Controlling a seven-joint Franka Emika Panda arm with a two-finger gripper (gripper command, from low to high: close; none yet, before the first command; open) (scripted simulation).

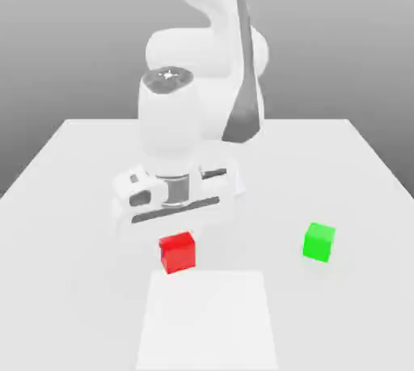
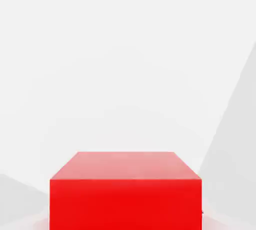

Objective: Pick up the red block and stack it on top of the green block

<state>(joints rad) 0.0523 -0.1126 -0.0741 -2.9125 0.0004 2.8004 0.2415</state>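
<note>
The red block (image 1: 178,252) is held above the white table (image 1: 73,200), a little to the exterior view's left of centre. My gripper (image 1: 177,235) has come straight down over it, and the white hand sits just above the cube's top. The hand view has the red block (image 2: 125,194) close up, centred between the jaws, which are shut against its sides. The green block (image 1: 319,242) stands alone on the table to the exterior view's right, about a hand's width from the red one, with nothing touching it.
A paler square patch (image 1: 209,321) marks the table near its front edge, just in front of the red block. The arm's white body (image 1: 202,62) rises behind the hand. The table's edges run along both sides.
</note>
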